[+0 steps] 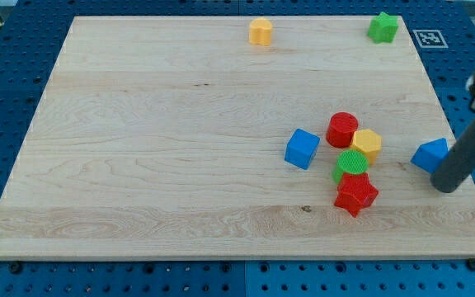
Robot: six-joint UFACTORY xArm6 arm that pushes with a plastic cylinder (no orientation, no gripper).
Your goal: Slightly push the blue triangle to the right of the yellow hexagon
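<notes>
End effector: a plain dark rod with no jaws, so nothing spreads or pinches. My tip (pixel 446 186) rests on the table (pixel 180 124) at the view's right, just below and right of the blue triangle (pixel 431 153). Whether it touches the block cannot be settled, as the rod overlaps the block's right edge.

Camera view, task items: the blue triangle lies near the table's right edge, well to the right of the yellow hexagon (pixel 367 143). The hexagon sits in a cluster, touching the red cylinder (pixel 342 129) at upper left and the green cylinder (pixel 351 164) below. A red star (pixel 355 194) adjoins the green cylinder. A blue cube (pixel 302 148) stands apart to the left.

Other items: a second yellow block (pixel 260 31) and a green star (pixel 383 27) lie near the top edge, well clear.

Risks:
- Table's right edge lies just beyond the triangle; any rightward push could send it off the board.
- An off-centre contact would likely spin the triangle instead of translating it.
- Too long a leftward stroke would drive it into the hexagon and disturb the cluster.

Open room: bare wood lies between triangle and hexagon, enough for a short push. Little room remains to the right; ample room lies across the left half.
</notes>
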